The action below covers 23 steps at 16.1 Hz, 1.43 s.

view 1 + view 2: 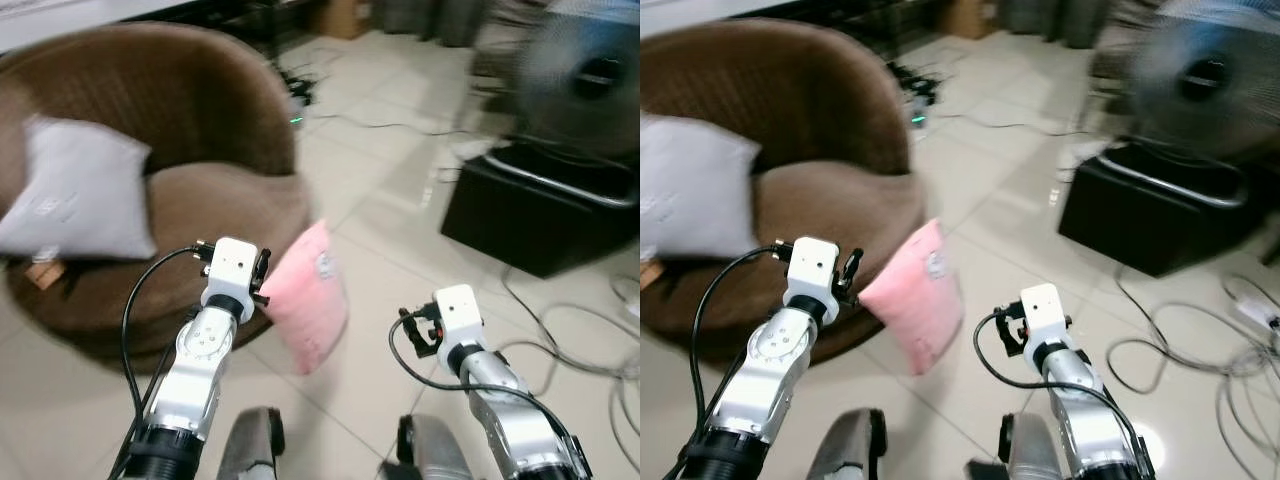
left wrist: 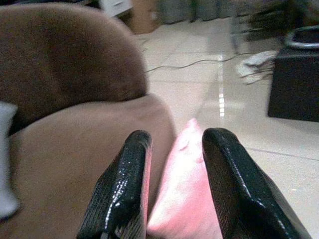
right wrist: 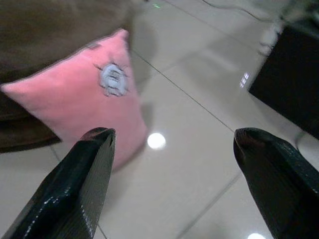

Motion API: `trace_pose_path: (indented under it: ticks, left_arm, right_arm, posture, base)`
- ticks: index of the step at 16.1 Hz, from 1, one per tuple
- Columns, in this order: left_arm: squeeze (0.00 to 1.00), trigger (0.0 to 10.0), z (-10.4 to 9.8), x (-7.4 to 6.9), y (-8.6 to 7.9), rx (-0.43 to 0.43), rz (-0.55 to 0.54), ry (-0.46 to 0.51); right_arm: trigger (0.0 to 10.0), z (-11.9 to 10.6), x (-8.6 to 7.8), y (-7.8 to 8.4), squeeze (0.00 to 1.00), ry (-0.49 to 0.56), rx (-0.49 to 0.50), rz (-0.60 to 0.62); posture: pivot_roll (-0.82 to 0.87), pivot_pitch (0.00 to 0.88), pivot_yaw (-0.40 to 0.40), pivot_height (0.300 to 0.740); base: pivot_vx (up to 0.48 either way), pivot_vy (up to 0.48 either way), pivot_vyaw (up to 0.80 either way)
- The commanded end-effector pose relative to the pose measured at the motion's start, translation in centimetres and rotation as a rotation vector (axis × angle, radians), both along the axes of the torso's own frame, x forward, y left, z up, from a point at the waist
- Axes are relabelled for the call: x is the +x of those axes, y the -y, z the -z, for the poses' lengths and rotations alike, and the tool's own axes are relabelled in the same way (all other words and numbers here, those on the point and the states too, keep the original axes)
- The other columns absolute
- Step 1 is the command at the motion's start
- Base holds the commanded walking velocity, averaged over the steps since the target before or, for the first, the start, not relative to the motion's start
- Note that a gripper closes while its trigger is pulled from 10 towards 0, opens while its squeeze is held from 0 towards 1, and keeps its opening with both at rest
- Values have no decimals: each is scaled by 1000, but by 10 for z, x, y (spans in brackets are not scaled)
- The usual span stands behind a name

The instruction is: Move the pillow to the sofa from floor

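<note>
Left claw (image 2: 172,189), nearest the head camera, is clamped on the upper edge of the pink pillow (image 1: 308,298), fingers (image 2: 122,189) on either side of the fabric. Pillow hangs at the front edge of the brown sofa (image 1: 215,215), beside the seat, above the tiled floor (image 1: 400,230). Right claw (image 3: 172,169) hovers with fingers wide apart, gripping nothing. Grey cushion (image 1: 75,190) rests on the sofa seat. Black box (image 1: 530,215) and fan (image 1: 585,80) stand close together.

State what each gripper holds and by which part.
Only the pink pillow is clearly held. The left gripper holds the pink pillow's upper edge; the right gripper is open, empty.
</note>
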<state>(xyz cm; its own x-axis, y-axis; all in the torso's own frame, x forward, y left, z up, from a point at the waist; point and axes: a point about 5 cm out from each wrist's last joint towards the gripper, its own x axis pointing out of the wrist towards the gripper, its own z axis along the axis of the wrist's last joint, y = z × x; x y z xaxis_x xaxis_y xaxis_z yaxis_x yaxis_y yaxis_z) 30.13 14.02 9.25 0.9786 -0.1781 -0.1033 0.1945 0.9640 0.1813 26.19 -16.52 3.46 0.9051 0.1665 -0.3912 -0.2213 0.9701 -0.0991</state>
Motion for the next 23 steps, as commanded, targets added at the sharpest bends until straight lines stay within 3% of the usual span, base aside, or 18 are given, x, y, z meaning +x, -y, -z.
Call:
trace_pose_path:
  ticks: [1, 17, 21, 22, 23]
  left_arm:
    - [0, 10000, -3, 2, 0, -3, 10, 9]
    - [0, 10000, 3, -3, -1, -10, -12, -3]
    - [0, 10000, 15, -4, 1, 3, -1, -78]
    - [792, 10000, 21, -5, 1, -9, 11, -113]
    - [792, 10000, 24, -6, 0, -9, 13, -133]
  right_arm:
    - [10000, -4, 2, 1, 0, 14, 2, 16]
    - [10000, -5, 4, -1, 0, 5, -6, -19]
    - [10000, -3, 1, -1, 0, -4, -8, -24]
    - [10000, -4, 0, -1, 0, -6, -9, -25]
    - [10000, -4, 0, -1, 0, -7, -9, -25]
  posture:
    - [-17, 0, 75, 585]
    - [1, 0, 46, 585]
    - [-6, 0, 48, 585]
    - [-11, 0, 49, 585]
    - [-11, 0, 49, 585]
  base:
    - [480, 0, 0]
    - [480, 0, 0]
    - [93, 0, 0]
    - [0, 0, 0]
    - [0, 0, 0]
